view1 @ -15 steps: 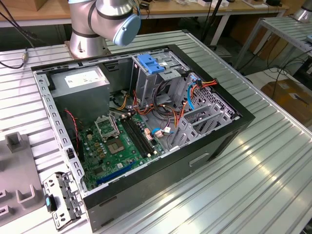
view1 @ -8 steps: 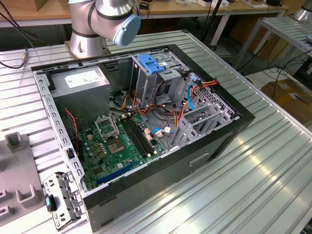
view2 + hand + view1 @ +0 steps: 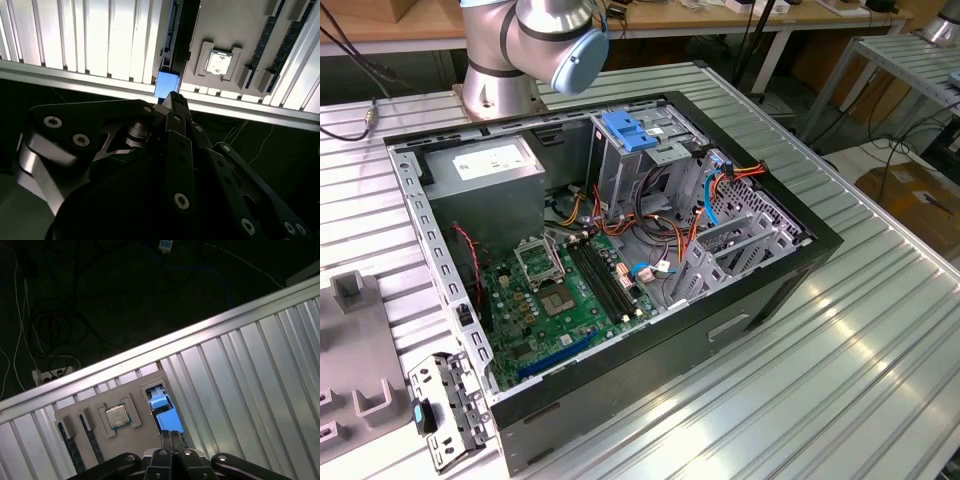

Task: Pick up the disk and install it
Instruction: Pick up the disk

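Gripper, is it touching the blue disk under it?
Cannot tell. In both wrist views the gripper tip overlaps the disk's end, but they look along the arm, so neither shows plain contact or a gap.

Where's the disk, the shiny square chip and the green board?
Disk (image 3: 165, 417): first wrist view, on its blue side rail.
Square chip (image 3: 116, 416): first wrist view, middle of its silver top.
Green board (image 3: 515, 300): exterior view, on a bare green patch inside the open computer case.
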{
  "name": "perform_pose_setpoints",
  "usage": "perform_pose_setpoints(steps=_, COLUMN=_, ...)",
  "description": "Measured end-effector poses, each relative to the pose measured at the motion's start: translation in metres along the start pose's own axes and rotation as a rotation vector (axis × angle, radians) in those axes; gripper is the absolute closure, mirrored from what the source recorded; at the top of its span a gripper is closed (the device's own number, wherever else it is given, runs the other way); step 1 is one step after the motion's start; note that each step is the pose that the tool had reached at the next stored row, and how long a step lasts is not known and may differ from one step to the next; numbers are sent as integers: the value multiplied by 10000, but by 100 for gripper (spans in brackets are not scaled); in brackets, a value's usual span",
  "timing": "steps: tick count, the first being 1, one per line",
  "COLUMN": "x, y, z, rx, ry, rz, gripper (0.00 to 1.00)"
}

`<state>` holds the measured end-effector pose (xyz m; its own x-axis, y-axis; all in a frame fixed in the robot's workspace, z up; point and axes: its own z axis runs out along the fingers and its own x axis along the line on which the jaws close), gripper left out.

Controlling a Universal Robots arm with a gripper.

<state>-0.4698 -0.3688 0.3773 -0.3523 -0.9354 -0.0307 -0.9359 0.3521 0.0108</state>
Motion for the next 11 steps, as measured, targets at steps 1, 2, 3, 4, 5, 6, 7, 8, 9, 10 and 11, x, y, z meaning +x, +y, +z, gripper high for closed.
perform_pose_setpoints(steps=1, x=1, y=0, z=8, rx=26, ry=-9, rz=-213, gripper=89)
perform_pose_setpoints(steps=2, x=1, y=-1, z=12, rx=45, ry=-15, rz=-310, gripper=83)
perform_pose_setpoints(steps=3, x=1, y=-1, z=17, rx=62, ry=-21, rz=-413, gripper=76)
perform_pose_setpoints(steps=4, x=1, y=0, z=24, rx=81, ry=-29, rz=-542, gripper=76)
perform_pose_setpoints(steps=5, x=1, y=-1, z=31, rx=93, ry=-34, rz=-674, gripper=71)
perform_pose_setpoints(steps=6, x=1, y=-1, z=42, rx=96, ry=-35, rz=-829, gripper=64)
perform_pose_setpoints(steps=7, x=2, y=-1, z=55, rx=92, ry=-34, rz=-953, gripper=58)
perform_pose_setpoints(steps=8, x=2, y=-1, z=75, rx=86, ry=-33, rz=-1104, gripper=58)
perform_pose_setpoints(steps=9, x=3, y=0, z=93, rx=82, ry=-33, rz=-1230, gripper=52)
perform_pose_setpoints(steps=10, x=3, y=0, z=114, rx=78, ry=-32, rz=-1369, gripper=52)
perform_pose_setpoints(steps=11, x=4, y=-1, z=133, rx=75, ry=-32, rz=-1470, gripper=46)
